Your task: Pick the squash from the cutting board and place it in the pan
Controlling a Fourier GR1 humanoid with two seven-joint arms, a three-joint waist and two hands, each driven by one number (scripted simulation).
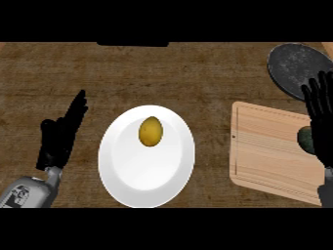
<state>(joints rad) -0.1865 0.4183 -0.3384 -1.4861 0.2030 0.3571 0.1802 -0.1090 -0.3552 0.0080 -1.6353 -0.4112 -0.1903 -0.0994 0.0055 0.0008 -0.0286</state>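
A dark green squash (305, 138) lies on the wooden cutting board (268, 151) at the right, mostly hidden behind my right hand (327, 122). That hand hovers over the board's right side with straight fingers pointing toward the pan, open and holding nothing. The dark round pan (296, 66) sits at the far right, beyond the board. My left hand (62, 133) rests open at the left, fingers up, beside the plate.
A white plate (146, 168) lies in the middle of the wooden counter with a yellow potato (150, 131) on it. A dark object (133, 44) sits at the far edge.
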